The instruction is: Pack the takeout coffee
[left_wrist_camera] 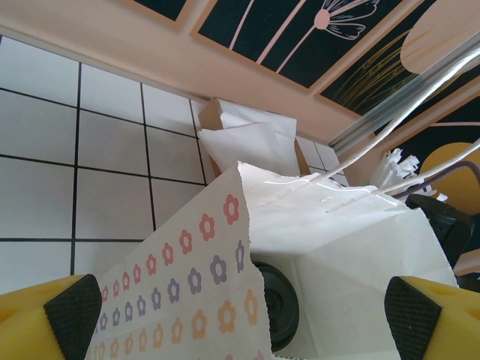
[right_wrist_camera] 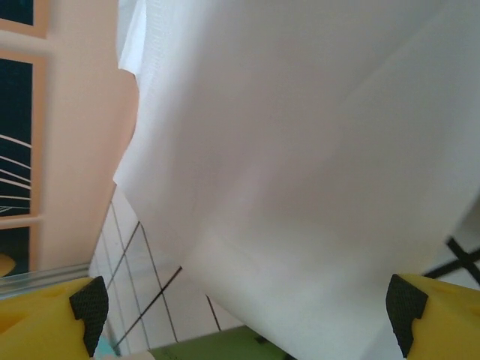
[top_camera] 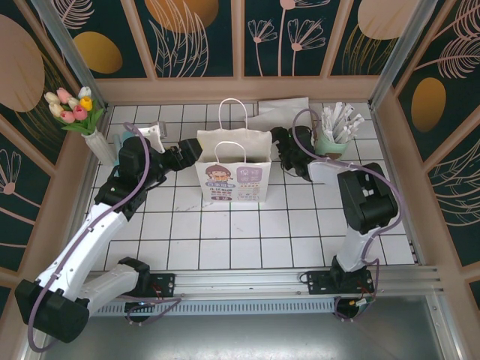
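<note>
Black lid (left_wrist_camera: pixel 274 304) sits inside the bag (top_camera: pixel 233 169) — left gripper (top_camera: pixel 189 154) and right gripper (top_camera: pixel 281 144) flank it, both spread wide.

Top view looks down; both wrists face the bag (top_camera: pixel 233 169) closely, right probably nearest.

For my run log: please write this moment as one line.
left gripper: open, left of paper bag | right gripper: open, right of bag | black lid: inside bag

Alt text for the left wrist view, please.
An open white paper bag with a flower-print side, seen from above its rim; a round black lid shows inside. The left arm's yellow fingers sit wide apart at the bottom corners, above a white tiled table.
</note>
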{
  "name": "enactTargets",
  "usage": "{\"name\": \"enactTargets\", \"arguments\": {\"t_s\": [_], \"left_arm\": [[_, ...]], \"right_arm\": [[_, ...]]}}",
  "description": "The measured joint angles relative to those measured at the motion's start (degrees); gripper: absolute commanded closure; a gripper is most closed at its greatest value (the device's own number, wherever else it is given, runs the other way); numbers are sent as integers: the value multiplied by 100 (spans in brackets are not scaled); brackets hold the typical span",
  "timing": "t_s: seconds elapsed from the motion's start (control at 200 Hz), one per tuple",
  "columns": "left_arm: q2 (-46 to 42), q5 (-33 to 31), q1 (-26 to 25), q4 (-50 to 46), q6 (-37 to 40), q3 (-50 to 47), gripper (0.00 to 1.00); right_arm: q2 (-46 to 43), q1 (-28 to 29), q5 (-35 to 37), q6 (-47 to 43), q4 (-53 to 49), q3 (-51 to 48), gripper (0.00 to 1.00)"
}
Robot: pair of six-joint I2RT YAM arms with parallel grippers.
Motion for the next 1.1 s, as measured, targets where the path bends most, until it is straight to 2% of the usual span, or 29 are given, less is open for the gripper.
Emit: {"name": "enactTargets", "arguments": {"t_s": [0.185, 0.495, 0.711, 0.791, 0.896, 1.056, 1.096], "left_arm": [[-26, -57, 0, -83, 0, 0, 2], [-37, -61, 0, -127, 48, 0, 1], [-42, -61, 0, -127, 63, 0, 2], [-74, -74, 0, -144, 63, -4, 2], [-155, -85, 0, -155, 63, -24, 1], [-199, -122, 0, -168, 63, -46, 1], [-199, -125, 0, -168, 63, -50, 1]], "right_arm": [[289, -4, -57, 315, 518, -57, 3], [0, 111, 422, 461, 271, -466, 1], [57, 94, 363, 431, 490, -507, 4], [278, 68, 254, 376, 660, -398, 10], [439, 55, 184, 271, 892, -350, 23], [293, 66, 361, 103, 1104, -413, 53], [177, 74, 409, 59, 1182, -505, 58]]}}
